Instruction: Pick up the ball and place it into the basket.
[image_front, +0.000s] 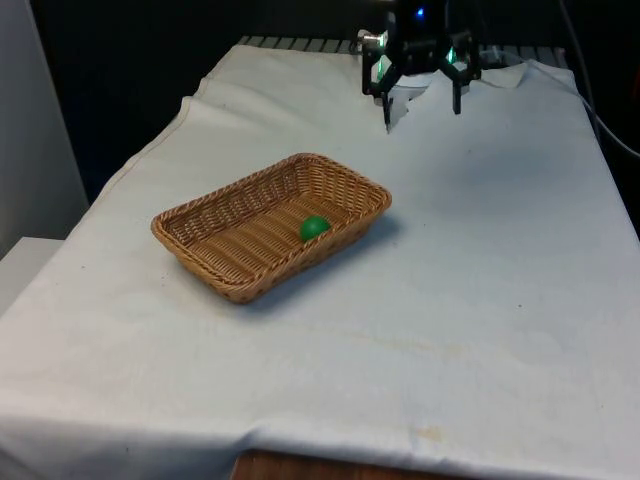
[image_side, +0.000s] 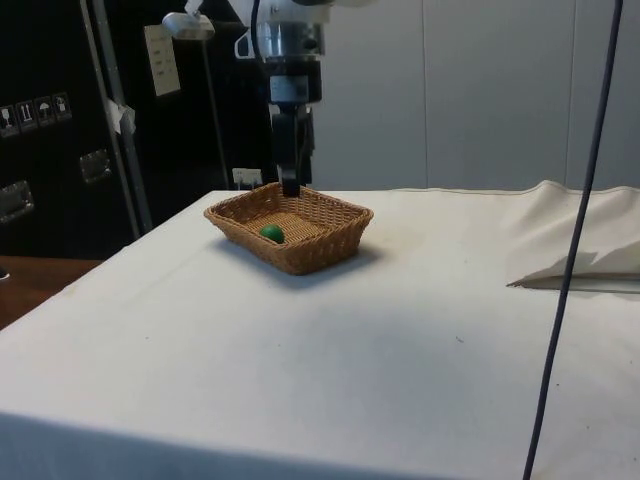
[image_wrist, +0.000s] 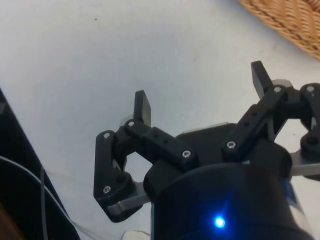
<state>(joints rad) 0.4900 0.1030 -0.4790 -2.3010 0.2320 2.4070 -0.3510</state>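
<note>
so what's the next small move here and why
Probably none beyond holding clear or drifting back: the green ball already lies inside the basket, and the tool hangs open and empty above the cloth behind it, so the job looks done.

- The gripper hangs above the table's far end, fingers pointing down.
- Its fingers stand spread wide apart with nothing between them.
- In the side view the gripper hangs straight down from the wrist.

1 green ball, 1 wicker basket, 1 gripper.
</note>
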